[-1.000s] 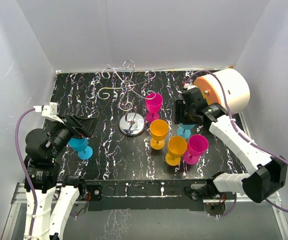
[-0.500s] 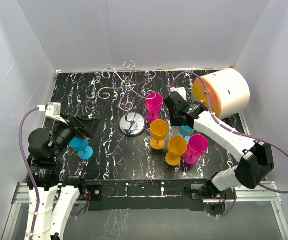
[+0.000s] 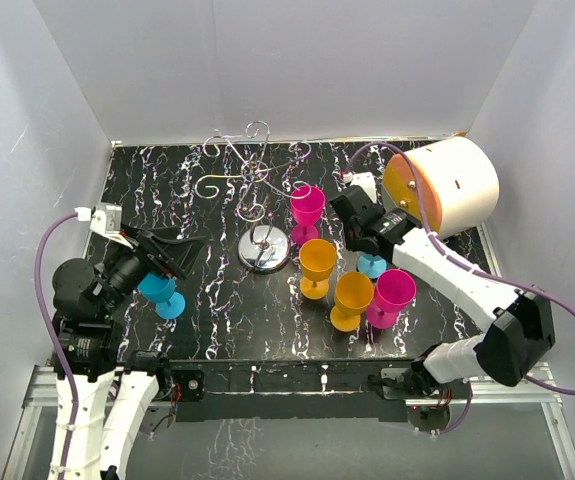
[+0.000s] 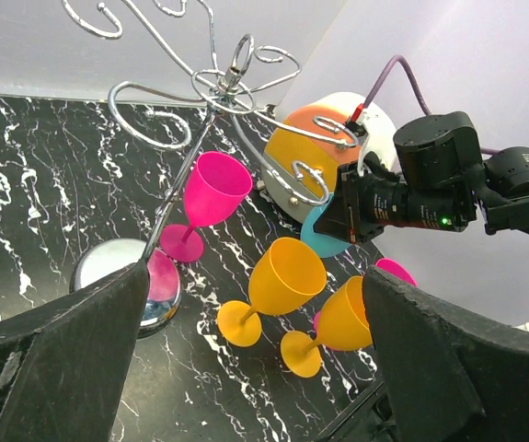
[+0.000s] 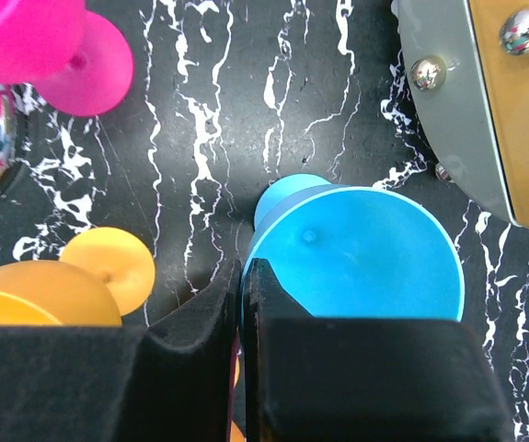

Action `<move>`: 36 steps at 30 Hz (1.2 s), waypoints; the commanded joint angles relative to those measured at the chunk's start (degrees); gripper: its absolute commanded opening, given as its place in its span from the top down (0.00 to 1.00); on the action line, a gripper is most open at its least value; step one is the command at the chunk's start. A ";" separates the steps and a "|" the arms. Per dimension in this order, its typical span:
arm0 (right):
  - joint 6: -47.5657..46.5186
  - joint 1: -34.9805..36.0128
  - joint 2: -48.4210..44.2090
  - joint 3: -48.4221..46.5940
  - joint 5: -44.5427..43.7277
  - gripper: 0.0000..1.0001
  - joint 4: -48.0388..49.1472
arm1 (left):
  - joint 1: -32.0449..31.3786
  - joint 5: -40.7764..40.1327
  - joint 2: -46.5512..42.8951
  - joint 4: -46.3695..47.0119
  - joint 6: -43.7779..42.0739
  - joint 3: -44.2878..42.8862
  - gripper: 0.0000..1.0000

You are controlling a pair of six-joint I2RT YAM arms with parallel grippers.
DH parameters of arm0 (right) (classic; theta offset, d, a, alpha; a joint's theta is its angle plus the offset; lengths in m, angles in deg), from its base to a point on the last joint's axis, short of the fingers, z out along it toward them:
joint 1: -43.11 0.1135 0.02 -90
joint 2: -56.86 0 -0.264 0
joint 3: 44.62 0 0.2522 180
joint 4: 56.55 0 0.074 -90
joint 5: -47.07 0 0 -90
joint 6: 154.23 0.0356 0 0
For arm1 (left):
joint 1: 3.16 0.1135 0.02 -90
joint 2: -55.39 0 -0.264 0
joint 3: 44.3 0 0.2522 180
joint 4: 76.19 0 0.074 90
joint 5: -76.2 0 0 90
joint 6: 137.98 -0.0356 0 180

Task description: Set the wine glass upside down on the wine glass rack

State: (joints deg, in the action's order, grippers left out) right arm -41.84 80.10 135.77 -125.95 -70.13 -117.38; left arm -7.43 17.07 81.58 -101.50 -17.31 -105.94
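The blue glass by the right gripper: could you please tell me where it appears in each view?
Top external: blue glass right of centre, under the right gripper.
Left wrist: glass right of centre, behind that gripper.
Right wrist: glass fills the centre.
Shared landmark: pink glass beside the rack base.

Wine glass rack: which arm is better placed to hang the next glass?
Right. The right gripper is shut on a blue wine glass at its rim; the left gripper hangs open, holding nothing.

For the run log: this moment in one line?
right claw: shut at blue wine glass rim, hold unclear | left claw: open | wine glass rack: empty
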 commanded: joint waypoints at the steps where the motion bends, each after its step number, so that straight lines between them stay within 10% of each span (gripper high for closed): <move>1: -0.37 0.12 -5.12 -0.79 -2.49 1.00 4.90 | 0.32 1.84 0.01 2.32 -0.18 -4.02 0.01; 15: 0.97 0.23 -30.24 5.38 -0.16 1.00 23.47 | 0.27 6.01 7.66 3.83 9.70 -15.16 0.01; 23: 0.31 0.19 -39.49 6.30 8.11 1.00 33.43 | 0.31 16.84 13.61 22.76 26.11 -13.09 0.02; 36: 3.89 0.23 -40.37 1.70 12.22 1.00 44.84 | 0.31 9.29 18.56 43.68 48.44 -11.49 0.02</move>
State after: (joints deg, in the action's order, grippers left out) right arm -40.05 80.12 94.27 -120.81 -61.85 -80.36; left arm -7.39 29.97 100.73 -64.52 24.31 -118.16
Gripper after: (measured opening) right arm 0.020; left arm 0.985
